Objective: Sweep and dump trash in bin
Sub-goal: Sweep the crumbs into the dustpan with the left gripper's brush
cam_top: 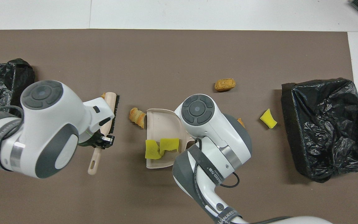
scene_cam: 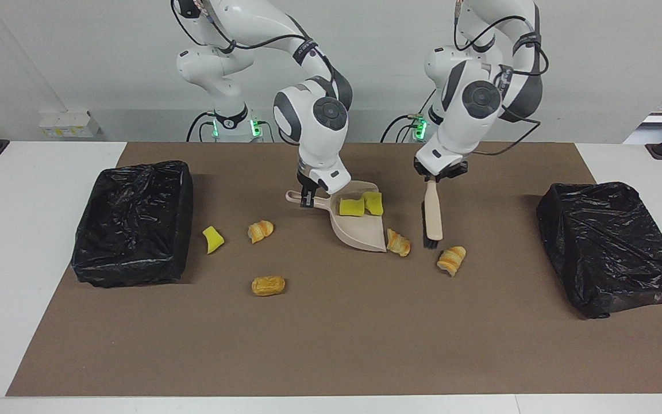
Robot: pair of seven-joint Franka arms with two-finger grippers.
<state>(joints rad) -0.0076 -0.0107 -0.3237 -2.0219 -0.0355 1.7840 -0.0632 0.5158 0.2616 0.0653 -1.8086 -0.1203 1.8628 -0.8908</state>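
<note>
Holding the dustpan [scene_cam: 360,230] by its handle, my right jaws [scene_cam: 307,198] are clamped; two yellow sponge chunks [scene_cam: 361,205] lie inside it, beside those jaws. One pastry piece [scene_cam: 398,242] sits at the pan's lip. My left jaws [scene_cam: 431,177] grip the brush [scene_cam: 433,215], its long axis pointing away from the robots, bristles beside another pastry piece [scene_cam: 451,259]. Both black-lined bins [scene_cam: 133,221] show no trash.
</note>
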